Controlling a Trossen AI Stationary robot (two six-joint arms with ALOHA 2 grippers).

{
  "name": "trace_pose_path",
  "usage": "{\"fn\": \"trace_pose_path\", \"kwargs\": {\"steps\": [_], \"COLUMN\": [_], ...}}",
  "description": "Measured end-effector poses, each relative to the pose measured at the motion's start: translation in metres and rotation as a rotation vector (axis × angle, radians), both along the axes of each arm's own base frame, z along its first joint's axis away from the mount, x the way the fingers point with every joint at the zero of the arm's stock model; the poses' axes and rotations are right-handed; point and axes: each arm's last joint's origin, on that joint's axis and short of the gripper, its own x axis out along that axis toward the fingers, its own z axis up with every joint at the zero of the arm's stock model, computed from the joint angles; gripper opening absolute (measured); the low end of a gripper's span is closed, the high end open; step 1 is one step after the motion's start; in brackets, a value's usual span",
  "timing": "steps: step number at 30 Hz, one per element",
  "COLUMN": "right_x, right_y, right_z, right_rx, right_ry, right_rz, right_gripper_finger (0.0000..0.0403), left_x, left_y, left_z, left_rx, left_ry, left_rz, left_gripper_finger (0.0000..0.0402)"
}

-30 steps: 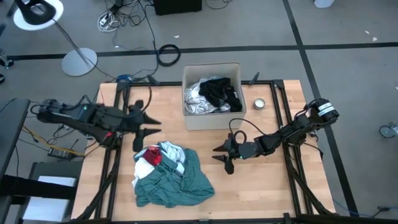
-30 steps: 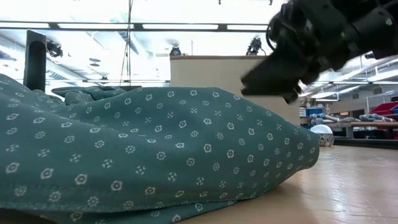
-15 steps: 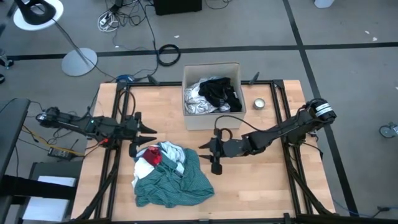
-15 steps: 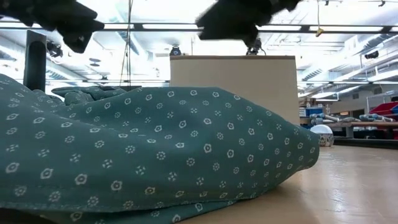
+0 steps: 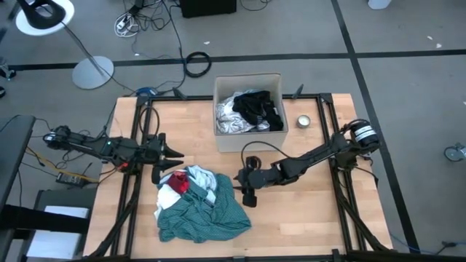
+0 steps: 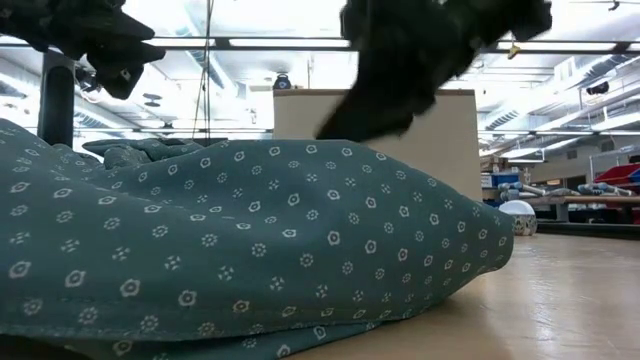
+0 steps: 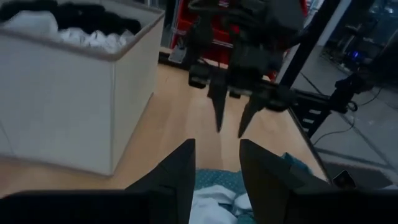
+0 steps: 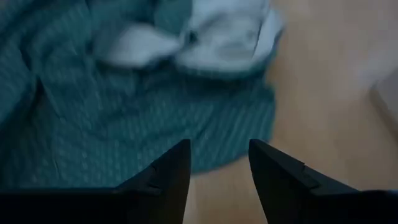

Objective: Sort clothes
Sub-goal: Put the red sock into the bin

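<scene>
High view: right pincer (image 5: 244,186) open beside teal shirt (image 5: 207,215).

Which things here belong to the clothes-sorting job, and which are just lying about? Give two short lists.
Part of the job:
- teal patterned shirt in the pile
- white piece and red piece on the pile
- black garment and white patterned garment in the cardboard box

Lying about:
- small round metal tin
- lamp base on the floor
- coiled cable
</scene>
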Motion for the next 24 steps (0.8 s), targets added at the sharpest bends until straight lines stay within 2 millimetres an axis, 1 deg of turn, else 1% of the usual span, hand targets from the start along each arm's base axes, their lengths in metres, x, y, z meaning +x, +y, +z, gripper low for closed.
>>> {"fn": "trace_pose_path", "kwargs": {"steps": [3, 8, 14, 17, 21, 24], "right_x": [-0.002, -0.014, -0.016, -0.017, -0.017, -0.017], "right_y": [0.0, -0.003, -0.002, -0.001, -0.001, -0.001], "right_z": [-0.014, -0.019, -0.018, -0.018, -0.018, -0.018], "right_rx": [0.01, 0.02, 0.02, 0.018, 0.015, 0.008], "right_ry": [0.085, 0.216, 0.227, 0.233, 0.233, 0.229], "right_rz": [-0.008, -0.06, -0.062, -0.059, -0.061, -0.067], "right_gripper_finger": [0.0165, 0.0165, 0.0165, 0.0165, 0.0165, 0.0165], "left_x": [0.002, 0.009, 0.019, 0.024, 0.027, 0.029], "left_y": [0.0, -0.003, -0.01, -0.017, -0.025, -0.029], "left_z": [-0.005, -0.02, -0.04, -0.046, -0.052, -0.059], "left_rx": [-0.037, -0.117, -0.244, -0.301, -0.336, -0.331], "left_ry": [0.048, 0.203, 0.427, 0.523, 0.663, 0.769], "left_rz": [0.011, 0.04, -0.018, -0.068, -0.068, -0.041], "left_gripper_finger": [0.0131, 0.0131, 0.0131, 0.0131, 0.0131, 0.0131]}}
